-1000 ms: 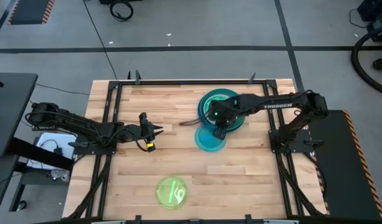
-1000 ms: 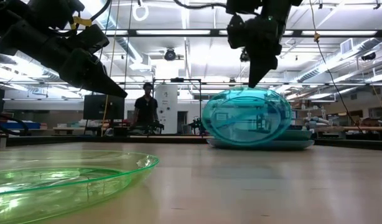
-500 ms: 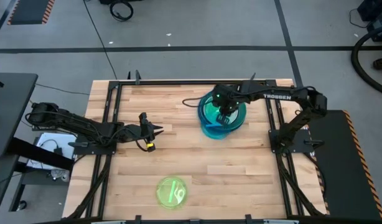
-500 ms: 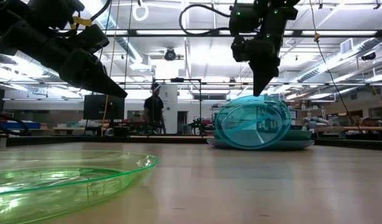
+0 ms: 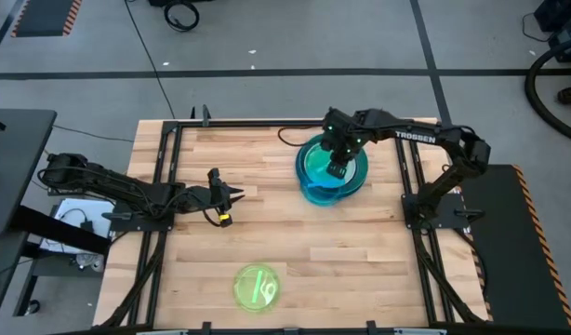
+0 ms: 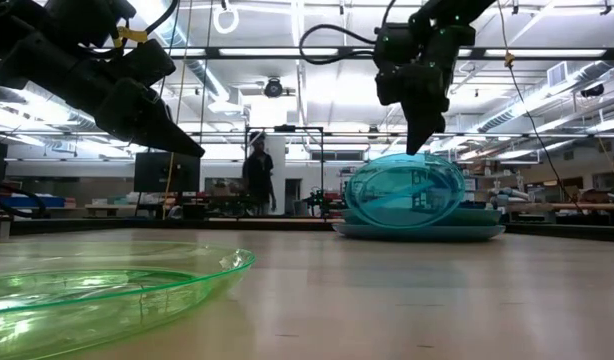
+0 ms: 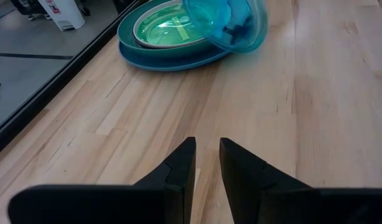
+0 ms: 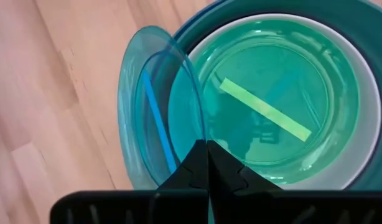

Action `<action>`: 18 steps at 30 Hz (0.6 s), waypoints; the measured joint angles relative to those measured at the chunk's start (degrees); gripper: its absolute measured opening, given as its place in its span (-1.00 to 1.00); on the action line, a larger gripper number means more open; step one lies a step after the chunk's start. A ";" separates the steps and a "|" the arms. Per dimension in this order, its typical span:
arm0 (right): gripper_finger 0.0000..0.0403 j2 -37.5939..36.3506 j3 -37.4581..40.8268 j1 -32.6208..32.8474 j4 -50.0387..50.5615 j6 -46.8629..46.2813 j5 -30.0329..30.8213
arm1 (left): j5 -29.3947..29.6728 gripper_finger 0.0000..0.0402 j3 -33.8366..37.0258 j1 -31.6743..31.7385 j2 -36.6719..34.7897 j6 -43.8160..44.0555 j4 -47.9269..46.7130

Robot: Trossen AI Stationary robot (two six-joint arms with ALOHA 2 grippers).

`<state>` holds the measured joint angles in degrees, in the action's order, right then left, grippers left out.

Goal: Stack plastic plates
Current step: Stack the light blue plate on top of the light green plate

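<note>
A stack [image 5: 346, 158] stands at the table's far right: a large teal plate [image 8: 197, 34], a white plate [image 8: 365, 93] in it and a green translucent plate [image 8: 272, 93] on top. A small cyan translucent plate [image 5: 315, 194] stands steeply tilted at the stack's near rim, and my right gripper [image 8: 207, 144] is shut on it. A lime-green plate [image 5: 257, 287] lies flat near the front edge. My left gripper [image 7: 206, 143] hovers at mid-left with a narrow gap between its fingers and nothing in it. My right gripper has the cyan plate's upper rim [image 8: 201, 127] between its two fingertips, a pinch at their free ends. The fingers [image 6: 424, 140] come from above, pointing steeply down. The plate hangs tilted below them, its lower edge [image 7: 239, 50] at the teal plate's near rim; whether it rests there I cannot tell.
Black frame rails [image 5: 169, 167] run along the table's left, right and far sides. Bare wood lies between the stack and the lime-green plate. In the room beyond the table a person [image 6: 257, 170] stands far off.
My right gripper has gone toward the table's far edge, over the stack, taking the cyan plate with it. The plate, which was in front of the stack over the bare table, now stands steeper against the stack's near rim.
</note>
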<state>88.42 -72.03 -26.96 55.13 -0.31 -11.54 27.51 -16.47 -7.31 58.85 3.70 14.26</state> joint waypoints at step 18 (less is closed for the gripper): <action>-1.00 0.07 0.00 -13.61 -2.35 5.26 -7.89 | 0.00 -0.60 0.00 0.02 0.02 0.00 0.02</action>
<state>88.49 -72.03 -40.57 52.78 4.95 -19.43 27.51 -16.47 -7.29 58.87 3.70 14.28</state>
